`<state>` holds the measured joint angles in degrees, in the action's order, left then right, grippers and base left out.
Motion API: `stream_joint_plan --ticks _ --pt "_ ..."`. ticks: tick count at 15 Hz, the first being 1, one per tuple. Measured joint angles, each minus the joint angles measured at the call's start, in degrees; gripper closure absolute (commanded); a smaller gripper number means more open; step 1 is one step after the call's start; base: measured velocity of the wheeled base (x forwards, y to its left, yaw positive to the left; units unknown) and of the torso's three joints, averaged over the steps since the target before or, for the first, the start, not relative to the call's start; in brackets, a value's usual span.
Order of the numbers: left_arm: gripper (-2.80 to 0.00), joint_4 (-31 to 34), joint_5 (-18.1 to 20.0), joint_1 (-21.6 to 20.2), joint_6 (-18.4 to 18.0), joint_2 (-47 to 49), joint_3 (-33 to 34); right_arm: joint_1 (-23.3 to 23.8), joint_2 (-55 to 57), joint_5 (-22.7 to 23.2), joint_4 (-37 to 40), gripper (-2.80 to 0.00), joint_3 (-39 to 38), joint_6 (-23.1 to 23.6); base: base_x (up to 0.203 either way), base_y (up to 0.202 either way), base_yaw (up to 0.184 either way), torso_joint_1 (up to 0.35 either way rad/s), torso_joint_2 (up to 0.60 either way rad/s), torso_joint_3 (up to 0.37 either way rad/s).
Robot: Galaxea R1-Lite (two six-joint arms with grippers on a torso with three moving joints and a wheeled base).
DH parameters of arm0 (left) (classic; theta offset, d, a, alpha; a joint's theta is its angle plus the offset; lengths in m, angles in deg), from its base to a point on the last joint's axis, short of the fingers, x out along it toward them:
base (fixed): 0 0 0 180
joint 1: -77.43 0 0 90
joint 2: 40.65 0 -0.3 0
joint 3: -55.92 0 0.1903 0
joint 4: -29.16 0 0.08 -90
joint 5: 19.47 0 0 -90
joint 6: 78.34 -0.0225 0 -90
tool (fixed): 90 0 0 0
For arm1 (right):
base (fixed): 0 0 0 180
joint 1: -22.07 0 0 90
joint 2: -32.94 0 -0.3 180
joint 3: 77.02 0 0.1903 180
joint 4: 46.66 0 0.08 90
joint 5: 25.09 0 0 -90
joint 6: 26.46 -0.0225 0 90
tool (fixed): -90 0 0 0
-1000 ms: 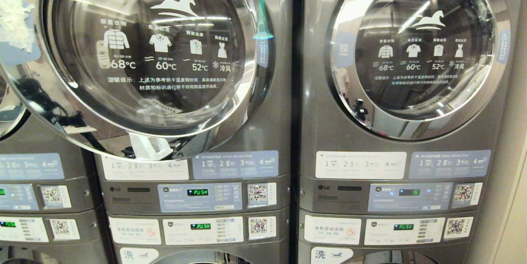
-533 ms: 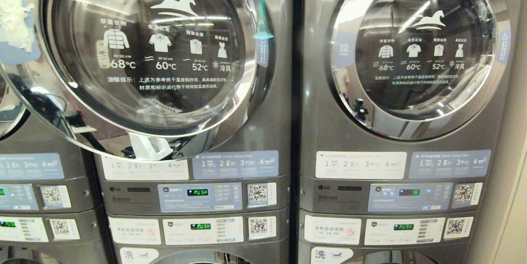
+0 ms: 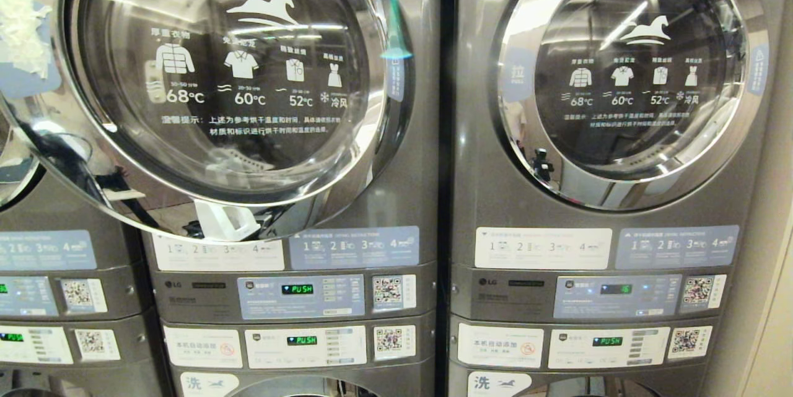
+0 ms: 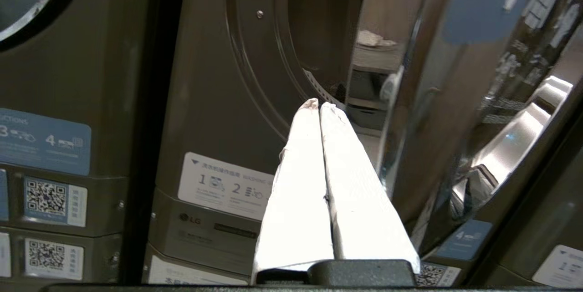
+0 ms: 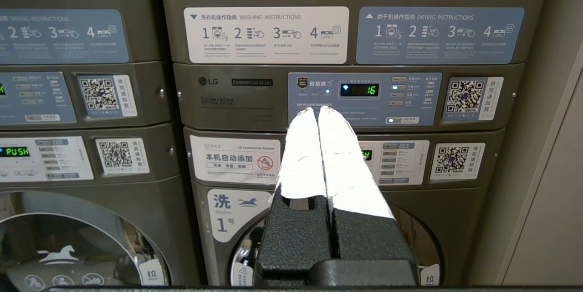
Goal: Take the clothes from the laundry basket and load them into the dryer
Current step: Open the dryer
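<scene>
Fingers of the left gripper sit pressed together with nothing between them, pointing at the gap between the swung-out glass door and the front of the dryer. Just past the tips, the dark drum opening shows behind the chrome edge of the door, so the machine stands ajar but not wide. Judging by this, the step in hand is widening the door with the closed fingers as a hook or pusher, before any garment is fetched. To do it well, the tips should slip behind the chrome rim, not against the glass, and sweep outward along the door's own arc, since a push across the hinge line would only jam. The door needs to end up wide enough that a loaded arm can pass without brushing it. Lower and off to the robot's right, the right gripper is parked, also closed and empty, facing the control panel of the neighbouring dryer marked "1". Torn white tape clings to the open door's rim on its far left side. No laundry basket or clothes appear in any view, so where they sit cannot be told.
</scene>
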<state>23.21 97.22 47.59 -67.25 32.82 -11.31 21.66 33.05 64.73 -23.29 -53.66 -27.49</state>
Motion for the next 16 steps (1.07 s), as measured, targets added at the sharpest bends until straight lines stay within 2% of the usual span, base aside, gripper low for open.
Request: stream_joint_plan --ticks 3,7,11,13,14,16 --pt "0.0 -0.11 0.39 0.93 -1.01 2.7 -1.28 0.0 0.0 0.0 0.0 0.0 0.0 -0.01 0.0 0.0 0.0 0.0 0.0 0.0" --pt "0.0 -0.28 1.5 4.3 -0.68 3.1 -0.49 0.0 -0.01 0.0 0.0 0.0 0.0 0.0 0.0 0.0 0.0 0.0 0.0 0.0" --pt "0.0 -3.26 6.08 4.86 -0.84 -0.15 4.89 0.0 -0.01 0.0 0.0 0.0 0.0 -0.01 0.0 0.0 0.0 0.0 0.0 0.0" --pt "0.0 -4.04 6.94 5.78 -0.95 -3.68 8.25 0.0 -0.01 0.0 0.0 0.0 0.0 0.03 0.0 0.0 0.0 0.0 0.0 0.0" --pt "0.0 -4.06 7.27 7.1 -0.98 -5.89 9.88 0.0 -0.01 0.0 0.0 0.0 0.0 0.07 0.0 0.0 0.0 0.0 0.0 0.0" --pt "0.0 -3.97 7.45 12.75 -1.4 -10.86 12.42 0.0 -0.01 0.0 0.0 0.0 0.0 0.08 0.0 0.0 0.0 0.0 0.0 0.0"
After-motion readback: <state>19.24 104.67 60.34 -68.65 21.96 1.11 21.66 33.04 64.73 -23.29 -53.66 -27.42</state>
